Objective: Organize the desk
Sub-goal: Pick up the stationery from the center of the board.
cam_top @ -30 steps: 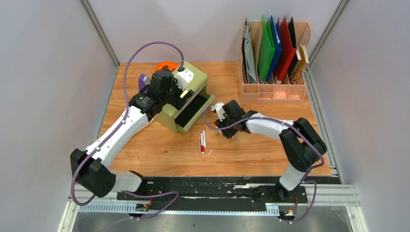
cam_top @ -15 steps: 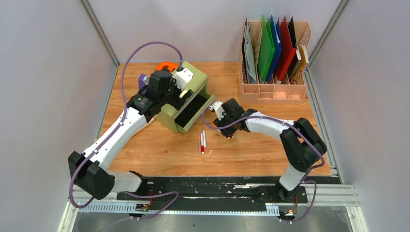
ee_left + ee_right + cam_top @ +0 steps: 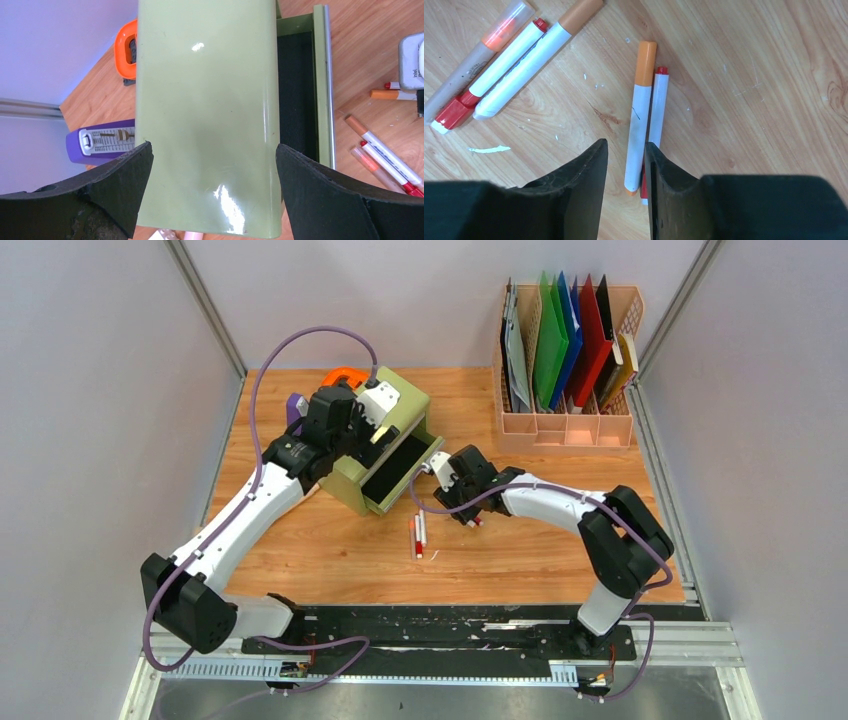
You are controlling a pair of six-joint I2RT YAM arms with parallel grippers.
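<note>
Top view: the orange-brown wood-grain counter (image 3: 330,570) fills the grey-walled bay. Left wrist: the left gripper (image 3: 213,149) is spread wide astride the olive-green drawer chest (image 3: 205,90). Right wrist: the right gripper (image 3: 626,145) is narrowly parted around an orange-capped white marker (image 3: 640,110), not clamped.

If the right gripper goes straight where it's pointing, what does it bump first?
Probably the orange-capped marker, lying on the desk right between the tips of the right gripper; the depth is hard to judge.

Right hand (image 3: 625,152) narrowly parted around orange-capped marker (image 3: 640,110) end, red-capped marker (image 3: 658,100) touching alongside, wooden desk (image 3: 754,75)
</note>
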